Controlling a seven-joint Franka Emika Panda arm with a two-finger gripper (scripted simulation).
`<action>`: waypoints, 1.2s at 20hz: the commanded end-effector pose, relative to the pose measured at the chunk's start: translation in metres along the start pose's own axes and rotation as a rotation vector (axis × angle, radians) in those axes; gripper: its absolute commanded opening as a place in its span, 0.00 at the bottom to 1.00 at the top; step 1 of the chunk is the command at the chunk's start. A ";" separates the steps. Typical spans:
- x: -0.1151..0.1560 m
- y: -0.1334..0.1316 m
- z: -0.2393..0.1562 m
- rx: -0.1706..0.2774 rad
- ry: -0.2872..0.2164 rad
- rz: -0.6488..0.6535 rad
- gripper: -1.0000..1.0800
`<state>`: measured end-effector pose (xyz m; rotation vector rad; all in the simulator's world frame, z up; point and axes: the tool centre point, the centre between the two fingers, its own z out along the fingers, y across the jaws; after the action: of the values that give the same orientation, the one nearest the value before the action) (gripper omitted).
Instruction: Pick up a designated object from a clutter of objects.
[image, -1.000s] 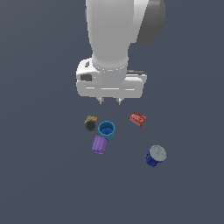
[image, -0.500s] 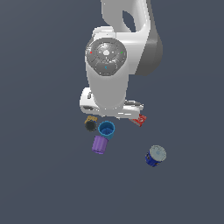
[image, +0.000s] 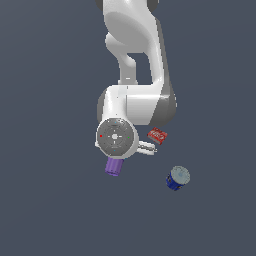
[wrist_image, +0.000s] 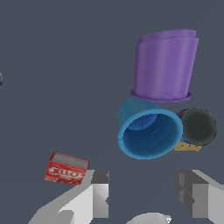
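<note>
Light-blue cup (wrist_image: 149, 133): touching the purple cup (wrist_image: 165, 65), dark-topped piece (wrist_image: 197, 127) beside it, red box (wrist_image: 66, 168) apart; my gripper (wrist_image: 142, 192) spread wide, empty.

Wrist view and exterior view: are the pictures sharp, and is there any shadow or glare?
Wrist view: flat even light, no cast shadows, no glare; light-blue cup crisp, end effector edges jagged and blocky. Exterior view: equally sharp and shadowless; only soft shading on the arm, which hides that cup.

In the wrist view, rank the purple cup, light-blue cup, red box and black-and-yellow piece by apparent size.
1. purple cup and light-blue cup: alike, too close to rank
2. red box and black-and-yellow piece: alike; the piece is partly hidden behind the light-blue cup.
</note>
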<state>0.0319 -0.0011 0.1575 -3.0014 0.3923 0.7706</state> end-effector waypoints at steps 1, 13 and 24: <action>0.007 -0.001 0.020 0.005 -0.060 0.030 0.62; 0.022 -0.005 0.084 0.023 -0.249 0.124 0.62; 0.023 -0.005 0.093 0.026 -0.276 0.138 0.00</action>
<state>0.0085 0.0061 0.0650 -2.8104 0.5959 1.1599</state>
